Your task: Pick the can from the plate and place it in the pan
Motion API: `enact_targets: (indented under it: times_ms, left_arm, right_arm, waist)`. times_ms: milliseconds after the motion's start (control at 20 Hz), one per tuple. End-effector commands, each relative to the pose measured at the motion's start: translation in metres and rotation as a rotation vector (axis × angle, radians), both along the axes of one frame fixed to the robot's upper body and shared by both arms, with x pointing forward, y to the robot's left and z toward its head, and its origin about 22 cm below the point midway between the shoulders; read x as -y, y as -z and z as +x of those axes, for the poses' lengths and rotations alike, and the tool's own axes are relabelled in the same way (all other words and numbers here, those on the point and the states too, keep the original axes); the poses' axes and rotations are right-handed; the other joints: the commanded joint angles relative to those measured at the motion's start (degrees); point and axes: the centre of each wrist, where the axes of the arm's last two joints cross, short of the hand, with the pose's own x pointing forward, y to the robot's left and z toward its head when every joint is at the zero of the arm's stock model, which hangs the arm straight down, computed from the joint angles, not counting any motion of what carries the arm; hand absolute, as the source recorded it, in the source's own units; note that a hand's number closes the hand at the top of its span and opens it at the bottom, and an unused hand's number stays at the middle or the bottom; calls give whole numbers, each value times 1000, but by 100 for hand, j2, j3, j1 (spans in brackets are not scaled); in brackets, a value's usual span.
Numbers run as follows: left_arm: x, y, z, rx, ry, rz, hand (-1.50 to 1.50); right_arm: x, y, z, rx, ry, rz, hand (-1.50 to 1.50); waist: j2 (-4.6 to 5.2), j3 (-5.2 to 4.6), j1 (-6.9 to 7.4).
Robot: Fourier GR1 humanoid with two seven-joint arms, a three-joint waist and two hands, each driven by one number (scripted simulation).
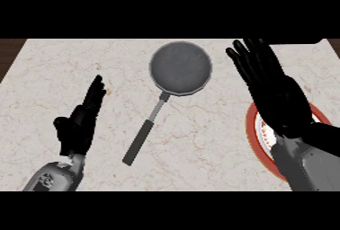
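A grey round pan [181, 67] lies at the counter's back middle, its long handle [143, 137] running toward the lower left. At the right edge sits a plate [260, 130] with a red rim and white centre, mostly covered by my right hand and forearm. The can is hidden from view. My right hand [272, 90] hovers above the plate, open, fingers straight and pointing away toward the back. My left hand [79, 121] rests open at the left, fingers up, well apart from the pan handle.
The marble counter [199, 148] fills the view. A dark wooden strip [10, 54] shows past its left edge, and a dark corner at the back right.
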Motion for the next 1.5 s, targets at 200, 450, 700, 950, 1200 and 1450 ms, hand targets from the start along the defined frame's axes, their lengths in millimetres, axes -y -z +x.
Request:
enact_targets:
  times_ms: [200,450,700,950,1200,1450]
  left_arm:
    - [-60,30,-24,-110,-57,206,0]
    - [-66,41,-33,-178,-96,218,0]
    - [-80,37,-44,-172,-51,209,0]
    - [-72,37,-47,-172,-9,218,0]
    - [-74,46,-39,-173,-30,228,0]
    - [-72,38,-46,-164,-22,209,0]
  right_arm:
    - [116,26,19,-377,425,-35,-150]
    - [214,68,-20,-721,971,-199,-150]
    - [272,41,-55,-774,971,-626,-150]
    - [281,-8,-46,-727,870,-892,-150]
    - [263,-34,-29,-738,643,-1023,-150]
    - [240,-63,-5,-754,523,-1110,-150]
  waist:
    - [-168,-72,132]
    - [-191,-80,-230]
    - [-218,-76,-3]
    - [-203,-72,84]
    - [-189,-75,97]
    - [-186,-74,187]
